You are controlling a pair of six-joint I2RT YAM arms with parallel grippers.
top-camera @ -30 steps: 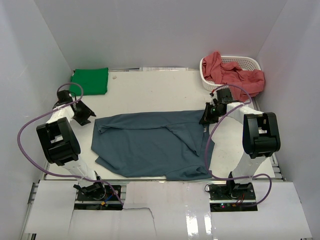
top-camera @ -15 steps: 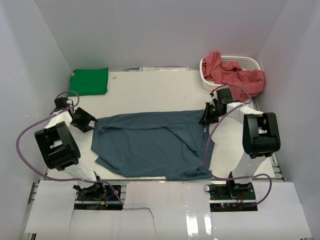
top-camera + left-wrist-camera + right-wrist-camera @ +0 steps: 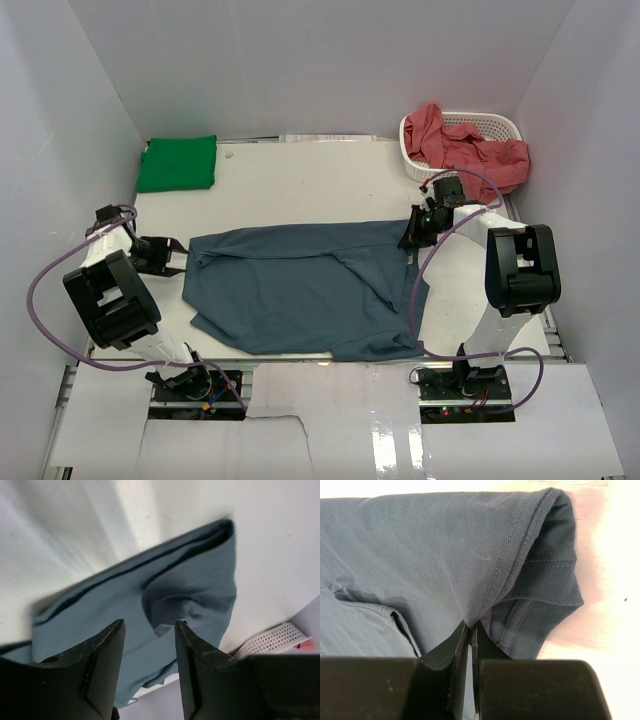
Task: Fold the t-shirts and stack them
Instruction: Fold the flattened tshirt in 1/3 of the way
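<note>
The slate blue t-shirt [image 3: 300,290] lies spread on the white table, partly folded over on its right side. My right gripper [image 3: 413,237] is shut on the shirt's right edge; in the right wrist view the jaws [image 3: 470,627] pinch the cloth [image 3: 445,555] beside a stitched seam. My left gripper [image 3: 175,256] is open and empty just left of the shirt's left edge, with the shirt [image 3: 165,595] showing between its fingers [image 3: 107,645]. A folded bright green t-shirt [image 3: 179,163] lies at the back left. Salmon red t-shirts [image 3: 460,148] hang out of the basket.
A white perforated plastic basket [image 3: 495,125] stands at the back right, and its rim shows in the left wrist view [image 3: 272,640]. White walls close in the table on three sides. Purple cables loop from both arms.
My left arm has swung toward the front, bringing its gripper level with the blue shirt's left edge. The right gripper and the shirt have not moved.
</note>
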